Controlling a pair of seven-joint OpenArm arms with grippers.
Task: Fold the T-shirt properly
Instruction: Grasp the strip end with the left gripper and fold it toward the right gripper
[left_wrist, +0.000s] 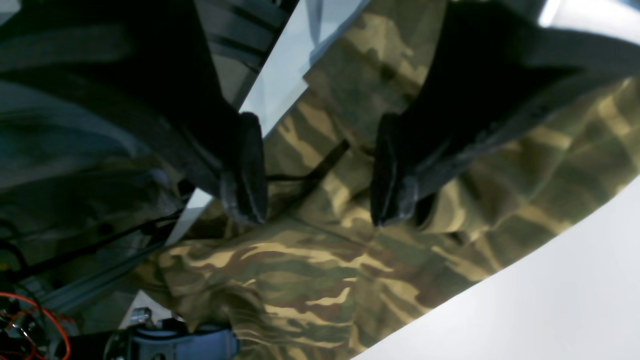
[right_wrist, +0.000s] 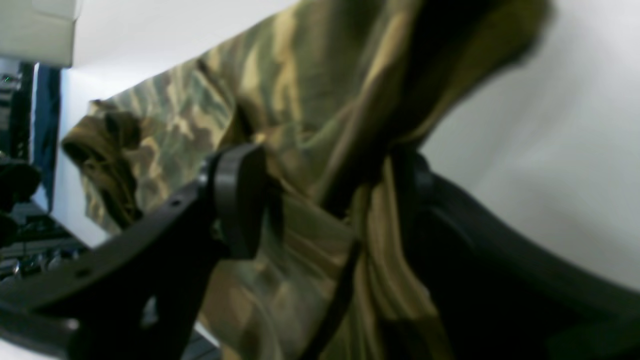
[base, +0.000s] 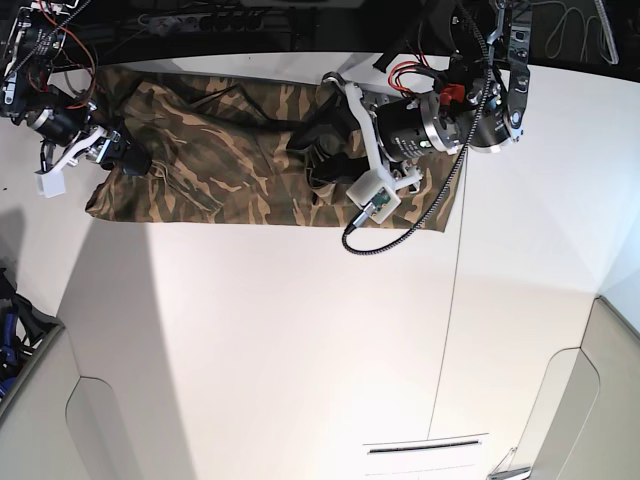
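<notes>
Your T-shirt (base: 230, 160) lies as a long band at twelve o'clock on the table (base: 300, 350); the cross folds remain. The left gripper (left_wrist: 320, 200) hangs spread above the cloth, while the right gripper (right_wrist: 325, 195) is still open over a bunched fold.

A white tabletop (base: 300, 330) fills most of the base view — smooth, evenly lit, crossed by a thin seam. Along its far edge lies a dark strip with tangled cables (base: 180, 20).

A robotics lab: a plain white tabletop (base: 300, 350) with 2 robot arms mounted at its far edge, loose red wires (base: 55, 25) and black cables (base: 385, 235) exposed.
</notes>
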